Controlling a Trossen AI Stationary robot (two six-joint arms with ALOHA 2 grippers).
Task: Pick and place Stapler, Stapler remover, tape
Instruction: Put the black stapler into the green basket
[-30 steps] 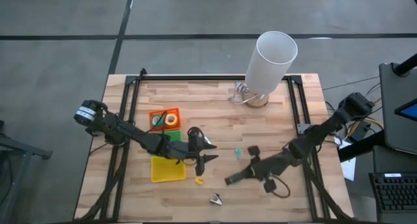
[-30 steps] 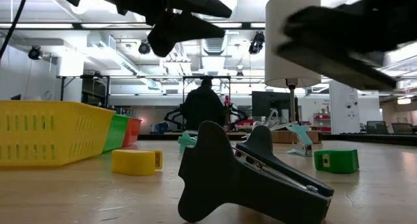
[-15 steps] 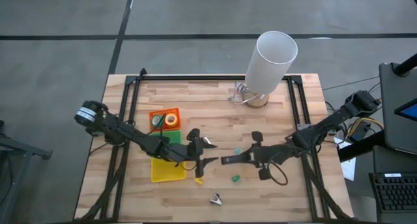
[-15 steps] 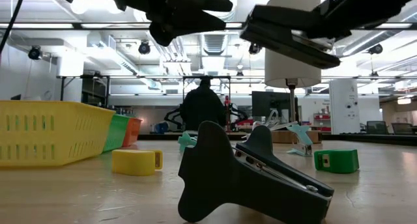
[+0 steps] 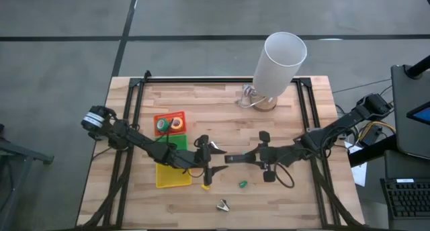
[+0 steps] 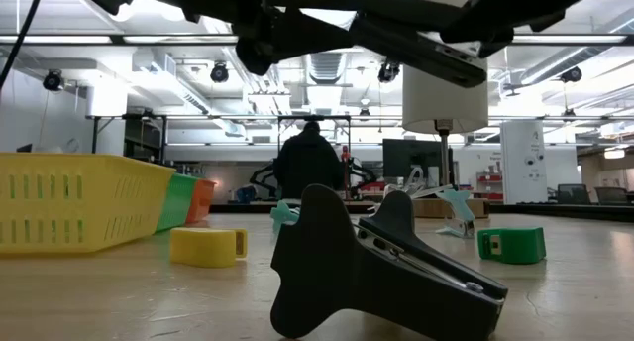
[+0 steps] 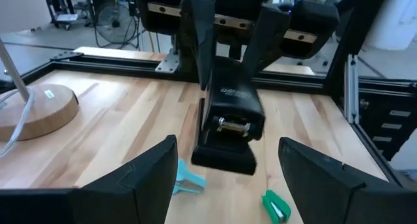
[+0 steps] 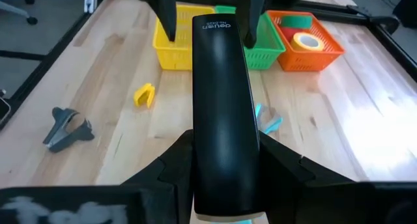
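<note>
The black stapler [image 5: 240,157] hangs in the air over the table's middle, shut in my right gripper [image 5: 261,155], which reaches in from the right. Its free end [image 7: 225,160] points at my left gripper [image 7: 228,146]. That gripper is open and level just left of the stapler, its fingers [image 8: 166,15] wide on either side of the tip without touching. The orange tray [image 8: 326,45] holds a yellow tape roll [image 8: 306,42] and a green one [image 8: 296,21]. A grey claw-shaped staple remover [image 8: 68,127] lies on the wood near the table's near edge. My right gripper pinches the stapler by its two long sides at the rear end [image 8: 225,185], one finger [image 8: 179,162] on each side. The fingers come level from the table's right and lie along the stapler. The stapler is lifted clear and about level, its free end toward the table's left.
Yellow tray [image 5: 173,174], green tray [image 5: 176,143] and orange tray stand in a row at the table's left. A small yellow piece [image 5: 205,186], a green bit [image 5: 242,184] and a teal clip [image 8: 267,123] lie on the wood. A white lamp [image 5: 279,60] stands at the far edge.
My right gripper has carried the stapler up and toward the table's left and far side, turning it level, until its tip stands in front of my left gripper. My left gripper has stayed open and nearly in place.
</note>
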